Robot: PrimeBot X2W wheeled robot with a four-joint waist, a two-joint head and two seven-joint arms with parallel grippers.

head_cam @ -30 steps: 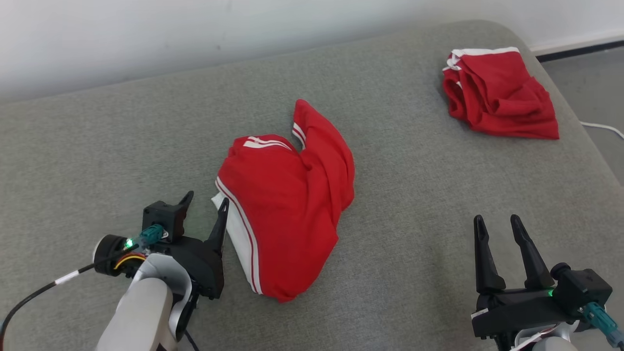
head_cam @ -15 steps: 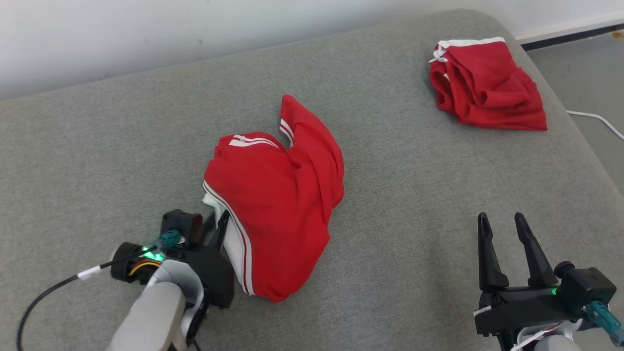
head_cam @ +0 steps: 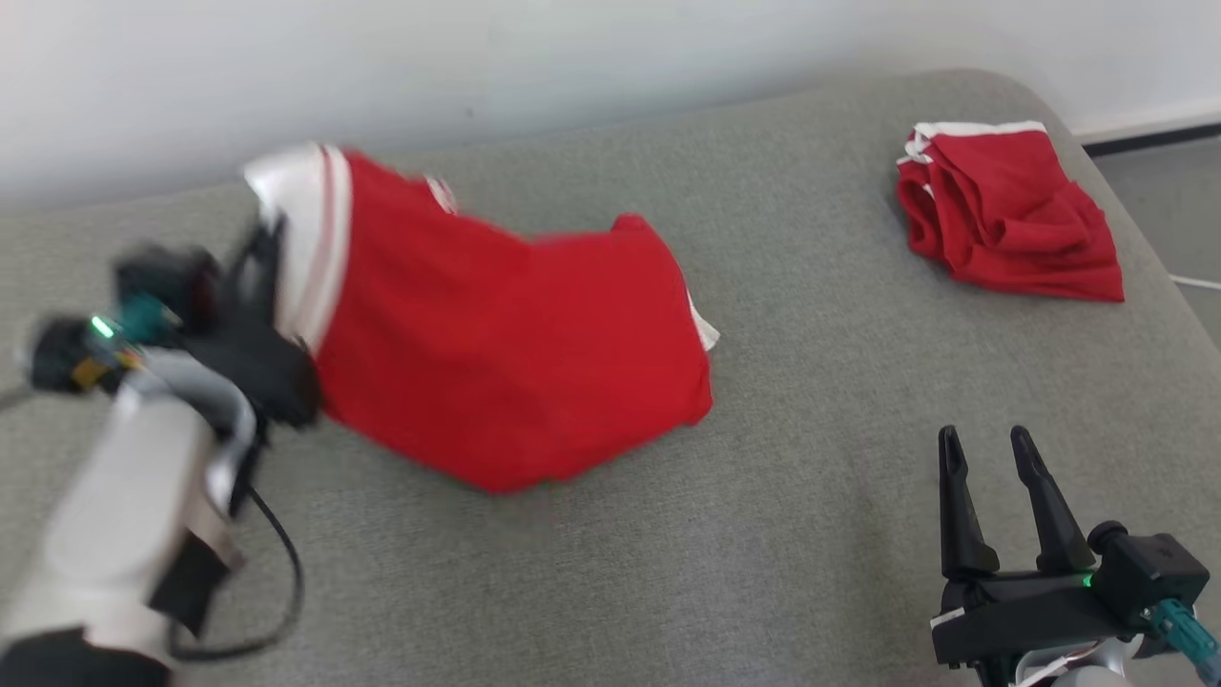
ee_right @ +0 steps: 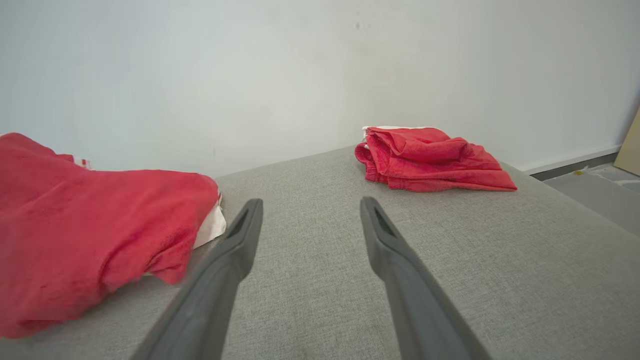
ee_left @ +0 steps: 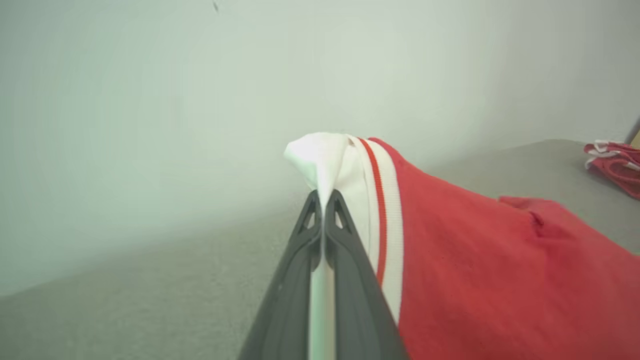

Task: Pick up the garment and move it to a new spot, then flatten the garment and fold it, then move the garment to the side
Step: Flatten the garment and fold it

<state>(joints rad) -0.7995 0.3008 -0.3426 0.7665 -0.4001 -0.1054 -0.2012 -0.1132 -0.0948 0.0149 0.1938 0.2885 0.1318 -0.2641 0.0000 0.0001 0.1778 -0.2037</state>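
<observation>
**Garment** (head_cam: 515,353): red with white striped trim. Its white edge is held up at the left of the grey upholstered surface (head_cam: 811,534), and the rest drapes down onto it.
**Left tool** (ee_left: 324,200): clenched on that white edge. The left wrist view gives the grip sharply; the head view blurs it.
**Right tool** (head_cam: 983,441): released, fingers apart, low over bare surface.
**Second red garment** (head_cam: 1011,215): bunched at the far right corner, well apart.

The right pincer (head_cam: 984,439) is formed of two long dark fingers (head_cam: 958,515). The left forearm (head_cam: 124,496) is cased in pale grey, with a black cable (head_cam: 286,592).
</observation>
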